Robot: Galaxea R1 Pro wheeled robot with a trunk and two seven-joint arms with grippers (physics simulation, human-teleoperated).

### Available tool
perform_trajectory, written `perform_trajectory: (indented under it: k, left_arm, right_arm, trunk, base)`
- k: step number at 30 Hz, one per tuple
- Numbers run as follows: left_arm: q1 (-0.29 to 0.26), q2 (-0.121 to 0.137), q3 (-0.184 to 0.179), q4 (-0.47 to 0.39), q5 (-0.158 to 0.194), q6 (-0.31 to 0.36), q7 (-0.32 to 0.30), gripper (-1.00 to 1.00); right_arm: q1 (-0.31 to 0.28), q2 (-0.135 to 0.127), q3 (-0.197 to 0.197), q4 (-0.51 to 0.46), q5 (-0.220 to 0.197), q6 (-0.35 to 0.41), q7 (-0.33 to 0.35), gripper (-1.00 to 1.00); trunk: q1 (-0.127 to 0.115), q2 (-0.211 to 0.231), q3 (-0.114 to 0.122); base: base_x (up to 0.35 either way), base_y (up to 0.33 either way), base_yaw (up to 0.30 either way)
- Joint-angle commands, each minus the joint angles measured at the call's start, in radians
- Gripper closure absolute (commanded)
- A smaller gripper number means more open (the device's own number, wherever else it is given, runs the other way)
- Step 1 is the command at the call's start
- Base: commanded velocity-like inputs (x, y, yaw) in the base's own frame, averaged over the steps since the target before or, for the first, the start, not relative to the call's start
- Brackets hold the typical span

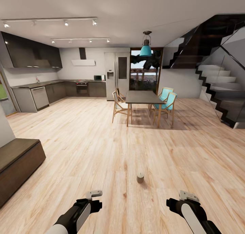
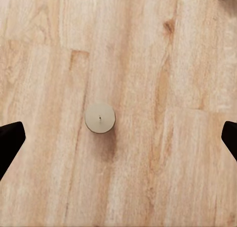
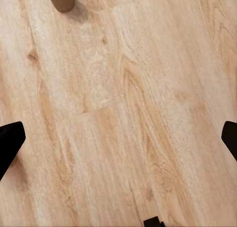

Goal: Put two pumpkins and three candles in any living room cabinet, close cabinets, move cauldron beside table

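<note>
both grippers hang low over the light wood floor (image 1: pixel 102 142), the left gripper (image 2: pixel 118 138) and the right gripper (image 3: pixel 118 138) each spread wide with nothing between the fingertips. one cream candle (image 1: pixel 140 177) stands upright on the floor ahead, between the two arms; the left wrist camera looks down on another candle (image 2: pixel 100 117). a dark-brown cabinet (image 1: pixel 17 166) sits at the left wall, a dining table (image 1: pixel 143 97) further back.

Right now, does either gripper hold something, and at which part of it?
Nothing is held. The left gripper and right gripper are both open over the wood floor; the candle stands untouched.
</note>
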State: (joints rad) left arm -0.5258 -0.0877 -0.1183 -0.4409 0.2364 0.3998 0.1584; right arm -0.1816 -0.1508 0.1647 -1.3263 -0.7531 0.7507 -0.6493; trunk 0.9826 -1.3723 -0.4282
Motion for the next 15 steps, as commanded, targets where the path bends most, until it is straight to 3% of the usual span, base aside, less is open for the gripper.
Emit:
perform_trajectory:
  k: [1, 15]
  left_arm:
    - [0.0, 0.0, -0.007, -0.002, 0.011, 0.006, 0.01, -1.0]
    - [0.0, -0.001, -0.007, -0.005, 0.012, 0.016, 0.011, -1.0]
  right_arm:
    - [-0.001, -0.001, 0.003, -0.001, -0.009, 0.001, -0.01, -1.0]
    - [-0.001, -0.001, 0.003, -0.001, -0.009, 0.001, -0.01, -1.0]
  trunk:
    - [0.0, -0.001, -0.001]
    - [0.0, -0.001, -0.001]
  base:
    - [0.087, 0.0, 0.0]
    - [0.016, -0.081, 0.0]
